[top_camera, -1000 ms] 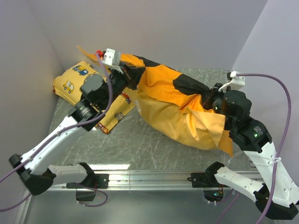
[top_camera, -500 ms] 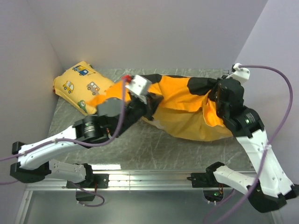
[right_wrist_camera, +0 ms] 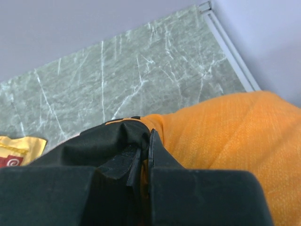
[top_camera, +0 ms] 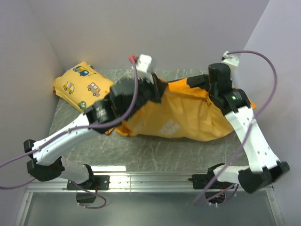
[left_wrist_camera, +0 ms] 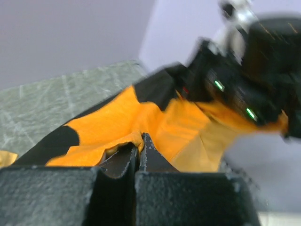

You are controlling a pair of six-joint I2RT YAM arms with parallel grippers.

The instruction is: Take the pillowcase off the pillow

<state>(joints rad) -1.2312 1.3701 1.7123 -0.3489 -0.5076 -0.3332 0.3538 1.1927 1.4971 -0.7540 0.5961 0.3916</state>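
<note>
The orange pillowcase (top_camera: 183,117) with black patches and small white lettering is held stretched in the air over the middle of the table. No pillow is inside it. My left gripper (top_camera: 155,92) is shut on the pillowcase's upper left edge; in the left wrist view (left_wrist_camera: 138,143) orange cloth is pinched between its fingers. My right gripper (top_camera: 214,92) is shut on the upper right edge; in the right wrist view (right_wrist_camera: 146,141) black and orange cloth (right_wrist_camera: 225,127) is pinched between its fingers.
A smaller yellow pillow printed with little cars (top_camera: 82,84) lies at the back left against the wall. Grey walls close in the table at the left, back and right. The marbled tabletop (top_camera: 141,146) shows in front of the pillowcase.
Both grippers have swung, the left toward the front and the right toward the back, each holding the pillowcase. The cloth still hangs between them, its lettered side now in view. The left arm moved right, off the yellow pillow.
</note>
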